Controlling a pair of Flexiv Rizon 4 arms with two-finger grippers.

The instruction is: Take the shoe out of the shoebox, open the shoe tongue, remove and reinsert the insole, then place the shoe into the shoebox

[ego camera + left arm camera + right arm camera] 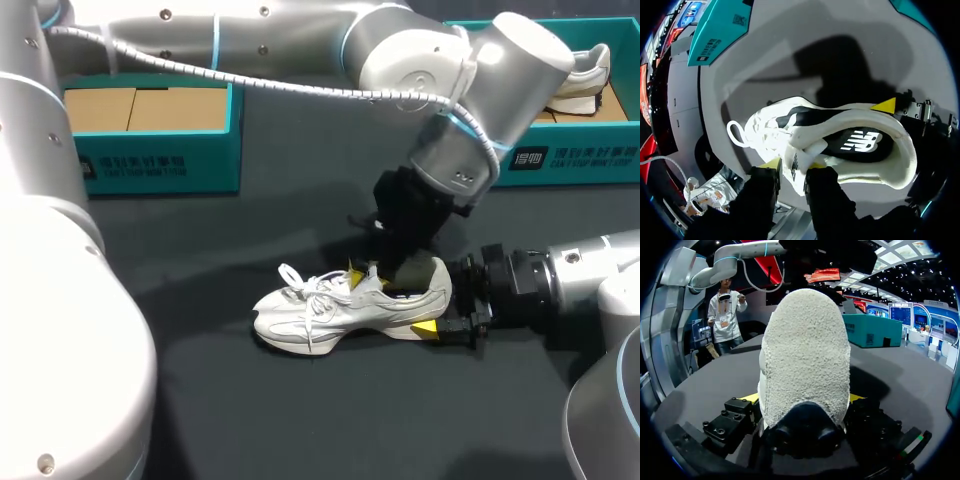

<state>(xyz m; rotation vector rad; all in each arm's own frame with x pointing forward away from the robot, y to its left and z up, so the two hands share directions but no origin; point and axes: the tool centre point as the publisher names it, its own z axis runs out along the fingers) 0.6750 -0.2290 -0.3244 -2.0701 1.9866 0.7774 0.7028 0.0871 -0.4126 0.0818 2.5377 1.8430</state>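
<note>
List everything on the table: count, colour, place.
shoe: one, white, mid-table, on its sole
insole: one, black, inside the shoe
boxes: two, teal, far edge; left box, right box
second shoe: one, white, in the right box
table: one, dark
left gripper: yellow tips, shut on the shoe's upper at the opening
right gripper: yellow tips, shut on the shoe's heel

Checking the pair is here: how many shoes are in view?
2. One shoe lies mid-table; a second shoe sits in the far right box. More may be hidden.
</note>
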